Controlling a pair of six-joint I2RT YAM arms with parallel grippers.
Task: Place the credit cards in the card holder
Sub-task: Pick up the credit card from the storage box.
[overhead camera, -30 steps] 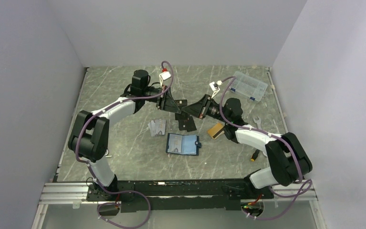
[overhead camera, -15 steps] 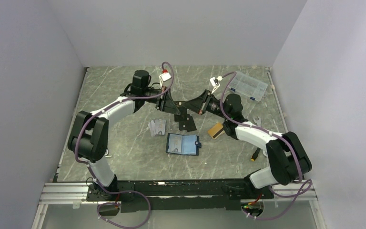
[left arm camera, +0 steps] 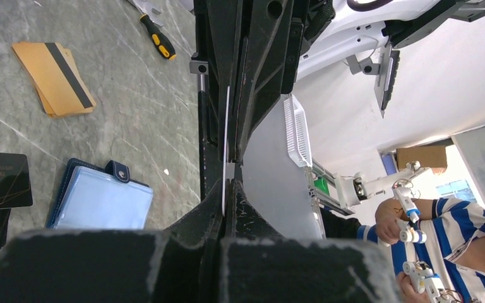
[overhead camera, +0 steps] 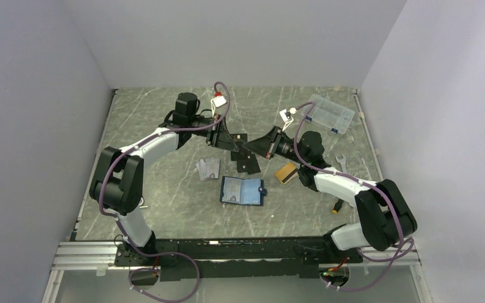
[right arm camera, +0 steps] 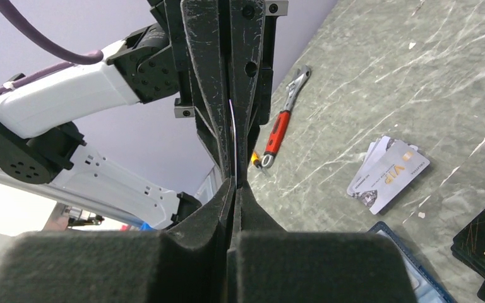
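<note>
Now you have both sets of jaws pinched flat on the same thin black plastic card [left arm camera: 227,126], seen edge-on. The left gripper [left arm camera: 225,189] clamps one end and the right gripper [right arm camera: 233,183] the other, tip to tip in mid-air at the centre of the overhead frame. A second ago your right jaws stood slightly apart beside the card; they have since closed on it. That puts the handover at the shared-grip stage, and by my reading the left side must let go before the card can travel. Just below the meeting point in the overhead frame lies the navy-blue folding card holder [overhead camera: 243,190], open on the grey marble-patterned table [overhead camera: 164,202], lighter blue inside facing up. Flat black rectangles [overhead camera: 247,164] sit between it and the grippers. To its upper right rests the orange-gold card with a dark stripe [overhead camera: 285,172]; to its upper left, the fanned silver-grey plastic cards [right arm camera: 391,173], the top one printed "VIP". Gold lettering on a black rectangle is too small to read, and the held card shows only its edge
</note>
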